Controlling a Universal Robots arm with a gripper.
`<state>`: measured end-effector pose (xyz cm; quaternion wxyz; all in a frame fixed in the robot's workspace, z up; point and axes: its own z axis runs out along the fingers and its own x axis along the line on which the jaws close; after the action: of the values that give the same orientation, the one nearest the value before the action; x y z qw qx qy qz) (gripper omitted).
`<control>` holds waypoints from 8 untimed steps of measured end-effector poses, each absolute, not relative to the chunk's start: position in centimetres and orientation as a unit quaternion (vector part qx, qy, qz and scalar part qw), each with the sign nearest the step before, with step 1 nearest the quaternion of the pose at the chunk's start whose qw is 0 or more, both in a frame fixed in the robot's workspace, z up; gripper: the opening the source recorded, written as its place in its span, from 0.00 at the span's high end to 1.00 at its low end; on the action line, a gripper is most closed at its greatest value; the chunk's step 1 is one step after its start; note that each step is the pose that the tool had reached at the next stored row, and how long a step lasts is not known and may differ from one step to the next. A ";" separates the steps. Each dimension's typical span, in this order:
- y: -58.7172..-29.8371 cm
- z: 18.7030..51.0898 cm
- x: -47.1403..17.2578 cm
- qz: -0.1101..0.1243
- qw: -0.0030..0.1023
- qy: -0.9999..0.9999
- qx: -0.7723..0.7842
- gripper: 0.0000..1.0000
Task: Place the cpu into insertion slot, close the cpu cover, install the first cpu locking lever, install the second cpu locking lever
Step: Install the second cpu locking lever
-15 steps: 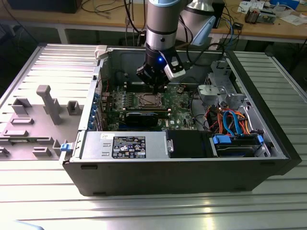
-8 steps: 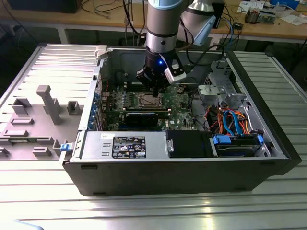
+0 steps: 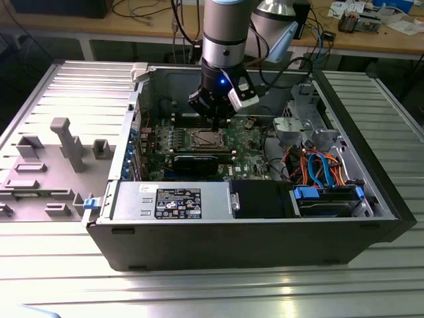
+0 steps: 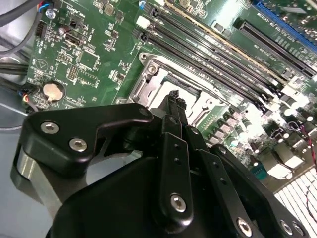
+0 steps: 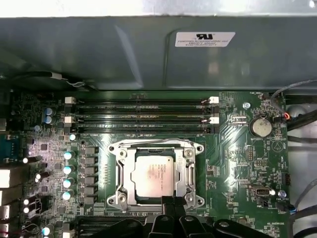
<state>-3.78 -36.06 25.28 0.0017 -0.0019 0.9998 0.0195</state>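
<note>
An opened computer case (image 3: 119,218) is laid on its side on a ribbed metal table (image 3: 199,291), so that the green circuit board (image 5: 237,163) is reached from above. In the first wrist view the cpu (image 5: 152,174) is seen seated in the insertion slot (image 5: 120,194), its dull silver top framed by the cpu cover (image 5: 190,171), which appears lowered around it. In the exterior view the gripper (image 3: 216,124) is poised just above the socket, between the case's far wall and the long black card (image 3: 195,159). In the second wrist view its fingers (image 4: 172,106) are brought together to a narrow tip at the socket's edge, with nothing visibly held, probably so that a lever beside the frame can be pressed.
</note>
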 end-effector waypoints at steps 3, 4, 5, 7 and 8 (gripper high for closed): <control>-36.2 25.8 -3.8 0.019 0.002 1.000 -0.002 0.89; -36.3 25.8 -3.8 0.019 0.002 1.000 -0.002 0.89; -36.6 25.8 -3.8 0.020 0.002 1.000 -0.002 0.89; -37.5 25.8 -3.8 0.032 0.002 0.999 -0.002 0.89; -37.7 25.8 -3.8 0.040 0.002 0.999 -0.002 0.89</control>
<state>-3.84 -37.73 25.78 0.0017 -0.0019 0.9992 0.0398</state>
